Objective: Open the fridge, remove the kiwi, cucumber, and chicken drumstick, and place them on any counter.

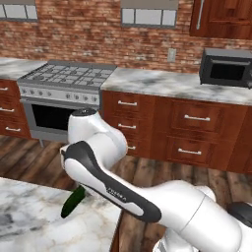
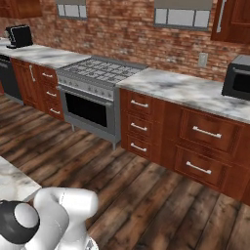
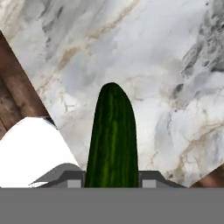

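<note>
One cucumber (image 3: 113, 140) sits pinched in the pincer (image 3: 111, 181), hanging over the marble counter (image 3: 157, 65) near its edge. Lower until it touches (tip first, probably), well inside the edge, then release so it can't roll off.

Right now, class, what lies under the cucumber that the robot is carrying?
Under the cucumber lies the white, grey-veined marble counter, with wood floor past its edge. The gripper holds the cucumber's near end. The patch of marble straight beneath the cucumber is clear.

glossy striped cucumber (image 3: 113, 140) over polished veined marble counter (image 3: 175, 57).
</note>
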